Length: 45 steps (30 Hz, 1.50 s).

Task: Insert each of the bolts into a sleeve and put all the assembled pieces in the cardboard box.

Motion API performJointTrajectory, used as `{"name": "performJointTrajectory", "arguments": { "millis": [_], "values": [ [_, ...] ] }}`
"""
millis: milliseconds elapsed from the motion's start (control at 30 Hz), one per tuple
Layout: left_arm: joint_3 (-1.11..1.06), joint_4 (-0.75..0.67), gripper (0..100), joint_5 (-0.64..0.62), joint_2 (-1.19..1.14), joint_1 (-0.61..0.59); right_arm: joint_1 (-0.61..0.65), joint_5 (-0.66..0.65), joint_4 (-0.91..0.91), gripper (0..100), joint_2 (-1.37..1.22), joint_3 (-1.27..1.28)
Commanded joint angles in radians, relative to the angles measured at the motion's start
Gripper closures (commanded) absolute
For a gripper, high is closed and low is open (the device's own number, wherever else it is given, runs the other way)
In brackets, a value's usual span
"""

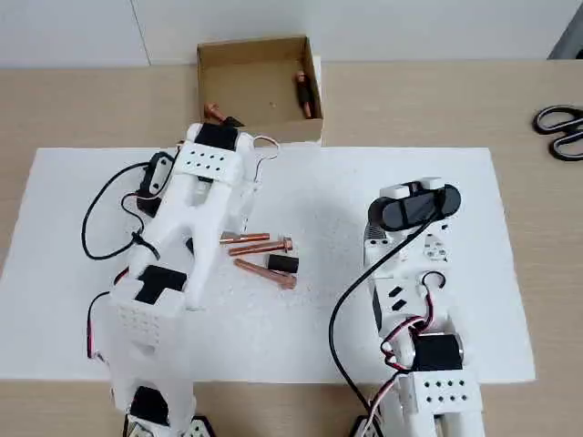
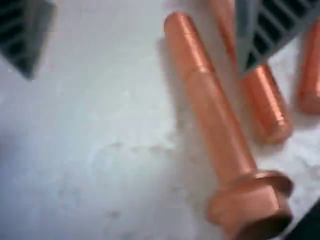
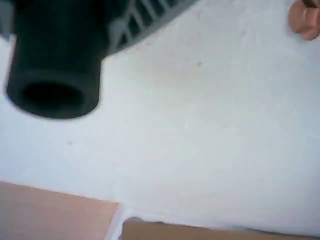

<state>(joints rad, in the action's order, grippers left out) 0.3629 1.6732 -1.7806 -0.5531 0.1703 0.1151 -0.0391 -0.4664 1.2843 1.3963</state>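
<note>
On the white mat (image 1: 301, 337), about mid-table, 3 copper bolts (image 1: 260, 247) lie close together, the nearer two with heads to the right. A loose sleeve (image 1: 282, 264), black, sits betw. the middle and nearest bolt, touching or nearly so.

Left arm comes in from the near-left edge and leans over the left end of that cluster. Left gripper (image 2: 135, 70) hangs low over the mat w/ fingers (image 2: 25, 35) spread wide and nothing held. The flanged bolt (image 2: 220, 135) lies on the mat betw. them. A 2nd bolt runs partly under the other finger and a 3rd lies just beyond it.

Right arm stands at the near-right of the mat, well apart from the bolts. Right gripper (image 3: 85, 35) is closed on a held sleeve (image 3: 52, 95), black, its open bore facing the wrist cam, above bare mat. One bolt head (image 3: 305, 20) shows farther off.

Cardboard box (image 1: 211, 56) stands at the far edge of the mat, left of centre. Inside, an assembled piece (image 1: 305, 96) lies by the right wall. Another copper-and-black piece (image 1: 214, 114) is at the near-left corner, partly hidden by the left arm.

Scissors (image 1: 560, 127) lie on the table (image 1: 437, 100) at far right, off the mat.
</note>
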Motion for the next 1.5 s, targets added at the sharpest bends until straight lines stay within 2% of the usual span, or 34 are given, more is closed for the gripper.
{"name": "performJointTrajectory", "arguments": {
  "millis": [0,667,900,1367,1467],
  "values": [
    [0.039,0.02,72,-0.008,0.009,-0.04,-0.005,-0.008,0.018,99.5,0.016,-0.006],
    [0.025,0.063,72,-0.005,0.0,-0.025,-0.024,-0.011,0.018,99.5,0.015,-0.006],
    [-0.13,-0.006,72,-0.003,0.003,-0.044,-0.044,-0.011,0.018,99.5,0.015,-0.006],
    [-0.171,-0.078,72,-0.006,-0.002,-0.046,-0.044,-0.011,0.018,99.5,0.015,-0.008],
    [-0.193,-0.097,77,-0.006,-0.002,-0.043,-0.044,-0.011,0.018,99.5,0.015,-0.011]
  ]
}}
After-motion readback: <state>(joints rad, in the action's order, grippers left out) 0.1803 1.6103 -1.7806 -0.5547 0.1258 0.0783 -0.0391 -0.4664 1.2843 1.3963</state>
